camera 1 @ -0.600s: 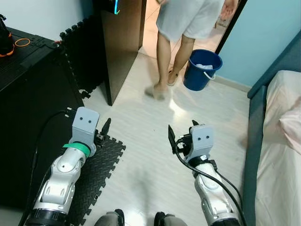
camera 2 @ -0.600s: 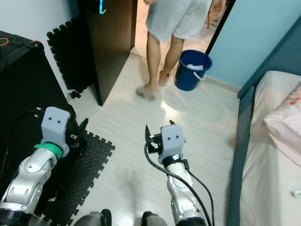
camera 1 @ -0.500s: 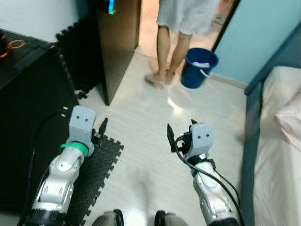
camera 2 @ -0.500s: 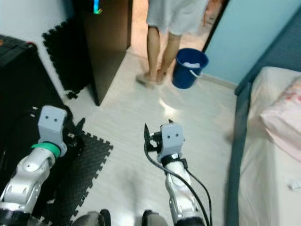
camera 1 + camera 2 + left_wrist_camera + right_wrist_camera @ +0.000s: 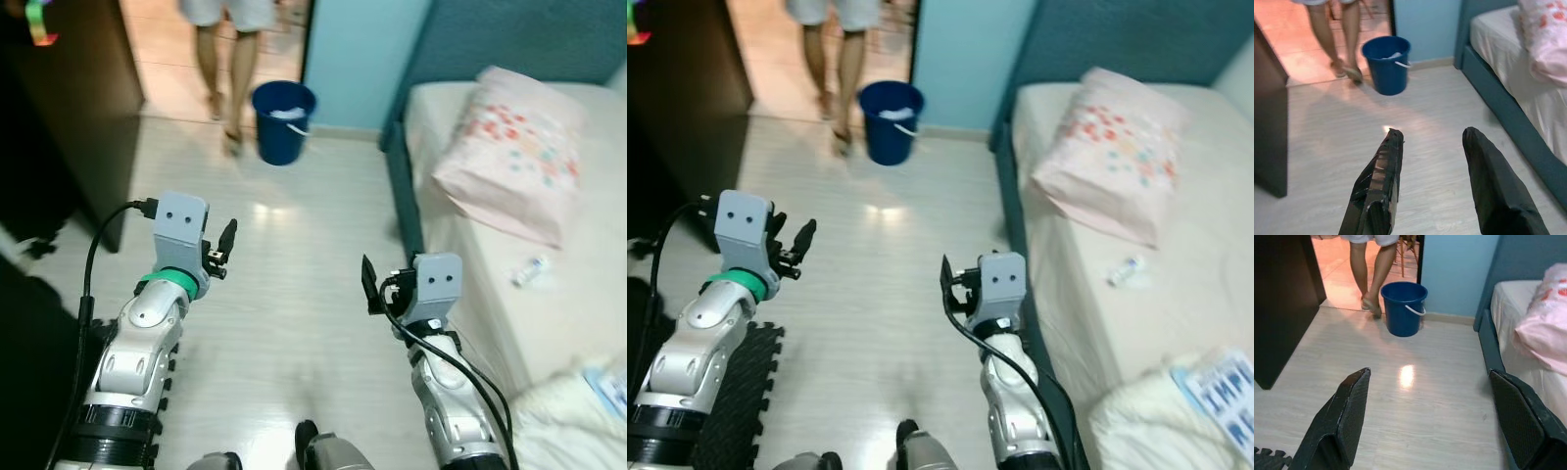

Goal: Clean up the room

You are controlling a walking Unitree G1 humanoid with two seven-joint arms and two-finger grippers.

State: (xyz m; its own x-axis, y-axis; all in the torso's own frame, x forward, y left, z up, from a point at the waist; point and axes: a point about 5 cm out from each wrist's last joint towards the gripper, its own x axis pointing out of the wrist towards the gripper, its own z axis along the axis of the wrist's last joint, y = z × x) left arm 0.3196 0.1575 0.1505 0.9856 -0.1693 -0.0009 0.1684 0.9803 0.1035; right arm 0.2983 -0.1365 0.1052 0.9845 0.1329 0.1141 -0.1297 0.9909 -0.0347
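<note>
Both arms are held out low over the pale wood floor (image 5: 294,294). My left gripper (image 5: 1433,131) is open and holds nothing. My right gripper (image 5: 1430,373) is also open, its fingers wide apart and empty. A blue bucket (image 5: 283,121) with something white inside stands on the floor by the doorway, well ahead of both grippers. On the bed (image 5: 470,264) to my right lie a pink flowered pillow (image 5: 509,152), a small white tube (image 5: 530,271) and a blue-and-white packet (image 5: 609,384).
A person's legs (image 5: 223,78) stand in the doorway just beyond the bucket. A dark cabinet (image 5: 69,117) rises on the left, with a black foam mat (image 5: 735,392) at its foot. The bed's teal frame (image 5: 404,211) borders the floor on the right. A cream blanket (image 5: 1136,421) bunches at the near right.
The camera has swung to the right: the bed and pillow have come into view and the black desk has mostly gone out. The person has stepped towards the doorway. Both grippers stay open.
</note>
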